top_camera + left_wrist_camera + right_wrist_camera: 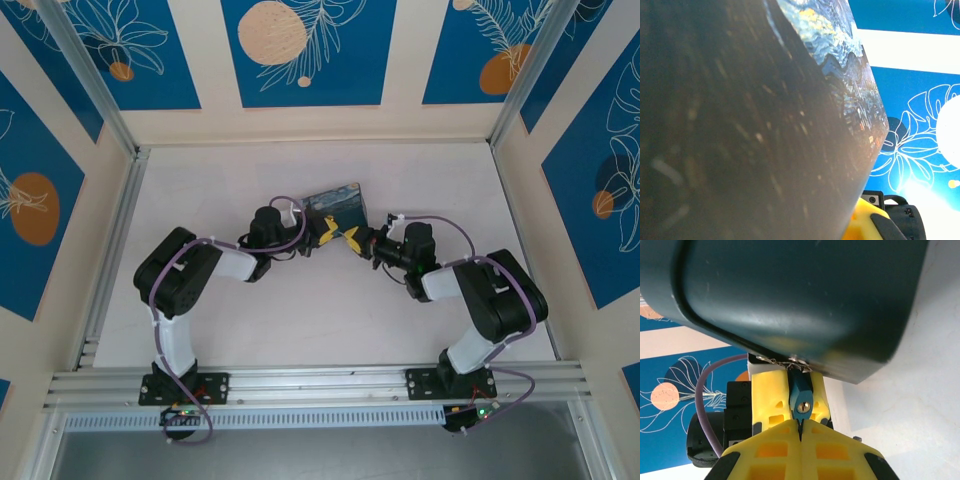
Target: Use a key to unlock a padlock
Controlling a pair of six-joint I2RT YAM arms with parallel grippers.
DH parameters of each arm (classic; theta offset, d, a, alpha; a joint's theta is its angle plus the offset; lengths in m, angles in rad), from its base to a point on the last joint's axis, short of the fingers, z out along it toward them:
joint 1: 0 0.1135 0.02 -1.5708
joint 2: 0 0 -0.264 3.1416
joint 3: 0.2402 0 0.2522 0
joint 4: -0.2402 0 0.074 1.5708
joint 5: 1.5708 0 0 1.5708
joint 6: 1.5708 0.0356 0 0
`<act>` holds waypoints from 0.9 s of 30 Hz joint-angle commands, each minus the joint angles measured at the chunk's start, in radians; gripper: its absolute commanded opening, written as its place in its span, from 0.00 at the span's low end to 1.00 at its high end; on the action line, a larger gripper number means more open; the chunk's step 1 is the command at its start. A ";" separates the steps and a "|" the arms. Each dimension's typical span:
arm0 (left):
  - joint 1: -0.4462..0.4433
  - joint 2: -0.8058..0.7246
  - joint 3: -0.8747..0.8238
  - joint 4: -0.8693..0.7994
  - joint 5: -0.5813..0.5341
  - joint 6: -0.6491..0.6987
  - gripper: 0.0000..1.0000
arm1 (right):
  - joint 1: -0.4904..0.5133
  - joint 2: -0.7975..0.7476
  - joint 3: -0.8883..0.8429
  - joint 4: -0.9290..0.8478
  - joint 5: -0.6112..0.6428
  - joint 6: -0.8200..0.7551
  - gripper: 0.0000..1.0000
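Yellow right gripper pinches the key, its tip at the padlock, apparently clamped between the left gripper jaws.

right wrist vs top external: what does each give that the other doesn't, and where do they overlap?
Right wrist: close-up of the padlock at the clasp of the box, with its keyhole facing the camera and the left gripper's fingers on both sides of it. The key is pinched in the shut right gripper, tip just below the keyhole, not in it.
Top external: left arm and right arm whole, the table, and the box's painted top.
Both: the box, with the two yellow grippers meeting at its near side.
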 commanded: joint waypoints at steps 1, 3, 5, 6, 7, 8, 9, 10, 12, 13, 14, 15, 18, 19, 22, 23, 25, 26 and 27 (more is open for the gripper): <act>0.006 -0.025 0.028 0.047 0.026 0.020 0.00 | 0.003 0.022 0.023 0.012 0.006 0.004 0.00; 0.006 -0.027 0.028 0.046 0.025 0.020 0.00 | 0.005 0.027 0.024 0.017 0.006 0.004 0.00; 0.006 -0.028 0.028 0.039 0.024 0.024 0.00 | 0.005 0.030 0.018 0.024 0.007 0.008 0.00; 0.007 -0.029 0.027 0.036 0.021 0.025 0.00 | 0.004 0.029 0.013 0.025 0.007 0.008 0.00; 0.006 -0.029 0.027 0.034 0.019 0.025 0.00 | 0.003 0.026 0.003 0.032 0.009 0.009 0.00; 0.007 -0.029 0.027 0.032 0.018 0.027 0.00 | 0.002 0.021 -0.009 0.036 0.010 0.011 0.00; 0.006 -0.029 0.025 0.032 0.017 0.026 0.00 | 0.000 0.014 -0.018 0.041 0.012 0.011 0.00; 0.006 -0.029 0.025 0.032 0.016 0.027 0.00 | -0.004 0.006 -0.031 0.036 0.012 0.011 0.00; 0.006 -0.027 0.024 0.031 0.015 0.027 0.00 | -0.008 -0.010 -0.053 0.029 0.010 0.006 0.00; 0.006 -0.027 0.023 0.031 0.013 0.024 0.00 | -0.009 -0.017 -0.060 0.020 0.009 0.004 0.00; 0.007 -0.027 0.025 0.031 0.014 0.024 0.00 | -0.009 -0.024 -0.064 0.006 0.007 0.000 0.00; 0.006 -0.029 0.024 0.032 0.014 0.025 0.00 | -0.009 -0.029 -0.066 -0.003 0.006 -0.005 0.00; 0.006 -0.030 0.025 0.028 0.014 0.025 0.00 | -0.008 -0.031 -0.060 -0.013 0.009 -0.010 0.00; 0.007 -0.031 0.025 0.026 0.012 0.027 0.00 | -0.007 -0.031 -0.053 -0.018 0.010 -0.012 0.00; 0.006 -0.030 0.027 0.026 0.013 0.026 0.00 | -0.006 -0.023 -0.035 -0.025 0.010 -0.012 0.00; 0.007 -0.031 0.026 0.026 0.013 0.026 0.00 | -0.005 -0.020 -0.029 -0.025 0.008 -0.012 0.00; 0.007 -0.032 0.027 0.025 0.014 0.027 0.00 | -0.003 -0.012 -0.016 -0.027 0.007 -0.012 0.00; 0.006 -0.032 0.027 0.025 0.013 0.026 0.00 | -0.003 -0.008 -0.010 -0.027 0.007 -0.013 0.00; 0.006 -0.032 0.027 0.023 0.013 0.026 0.00 | -0.002 -0.004 -0.003 -0.027 0.005 -0.012 0.00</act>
